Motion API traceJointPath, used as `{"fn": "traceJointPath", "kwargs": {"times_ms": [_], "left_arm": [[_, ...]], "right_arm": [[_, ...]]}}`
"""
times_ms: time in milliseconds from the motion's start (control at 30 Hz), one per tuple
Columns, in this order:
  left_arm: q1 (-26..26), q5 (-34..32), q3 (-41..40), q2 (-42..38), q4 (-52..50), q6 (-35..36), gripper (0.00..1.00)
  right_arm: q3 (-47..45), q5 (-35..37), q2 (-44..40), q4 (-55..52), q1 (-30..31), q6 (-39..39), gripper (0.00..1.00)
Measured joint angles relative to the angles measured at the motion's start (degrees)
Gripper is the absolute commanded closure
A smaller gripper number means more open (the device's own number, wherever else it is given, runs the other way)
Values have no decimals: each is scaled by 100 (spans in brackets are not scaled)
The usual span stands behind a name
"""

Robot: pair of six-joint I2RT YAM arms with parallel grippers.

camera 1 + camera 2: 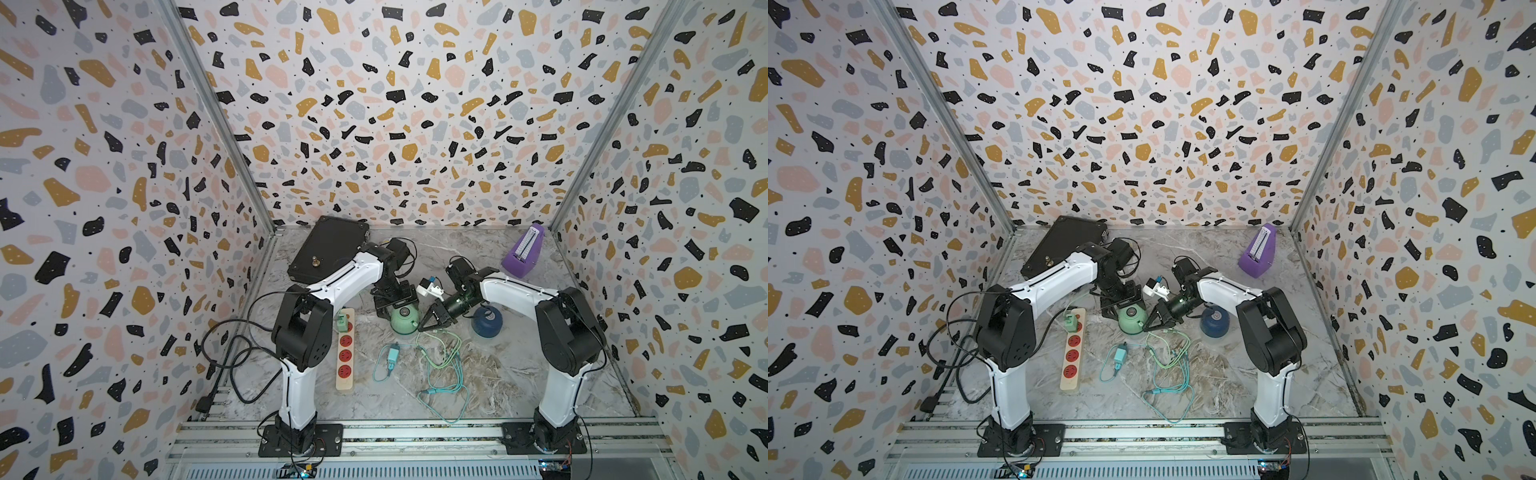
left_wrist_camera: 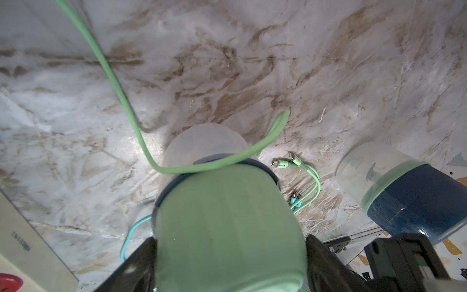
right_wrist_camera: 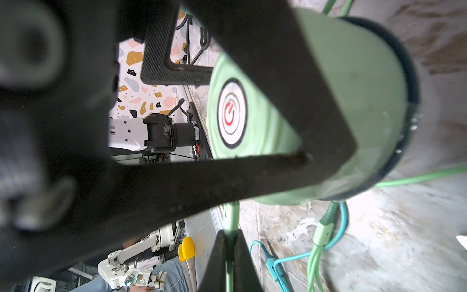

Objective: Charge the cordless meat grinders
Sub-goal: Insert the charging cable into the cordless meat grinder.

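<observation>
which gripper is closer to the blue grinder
Right. The right gripper, pinching the green cable, sits between the blue grinder and the green grinder; the left gripper clasps the green one, farther off.

We find the power strip [image 1: 344, 385] lying on the table [image 1: 519, 374] left of centre. It runs front to back just right of the left arm [image 1: 299, 332], with one plug adapter [image 1: 342, 321] seated in its rearmost socket. Just right of that end is the middle grinder [image 1: 404, 319], upright between the fingers of the left gripper [image 2: 230, 257], which is set over it from behind. The right gripper [image 3: 231, 235] sits at that grinder's right flank, pinching a cable [image 3: 231, 215] just beside it. Further right, apart, stands the outer grinder [image 1: 487, 322]. In front of both grinders, between the arms, lie a loose adapter [image 1: 392, 355] and a tangle of cables [image 1: 444, 365]. Behind, we see a flat case [image 1: 328, 245] in the rear left corner and a metronome [image 1: 524, 251] in the rear right.
</observation>
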Motion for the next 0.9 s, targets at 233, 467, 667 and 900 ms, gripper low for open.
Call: {"fn": "traceJointPath", "kwargs": {"times_ms": [233,467,667,900], "left_arm": [[15,26,-61,-44,52,-7,22],[17,46,-59,-44,52,-7,23],[17,44,-59,-44,55,0,25],[17,35,-59,-48,61,17,28]], "right_arm": [[107,24,57,-61,-2,39,100],[107,-42,138,-66,-2,83,100],[168,-57,155,-98,-11,240,100],[225,-59,201,-111,-11,494,100]]}}
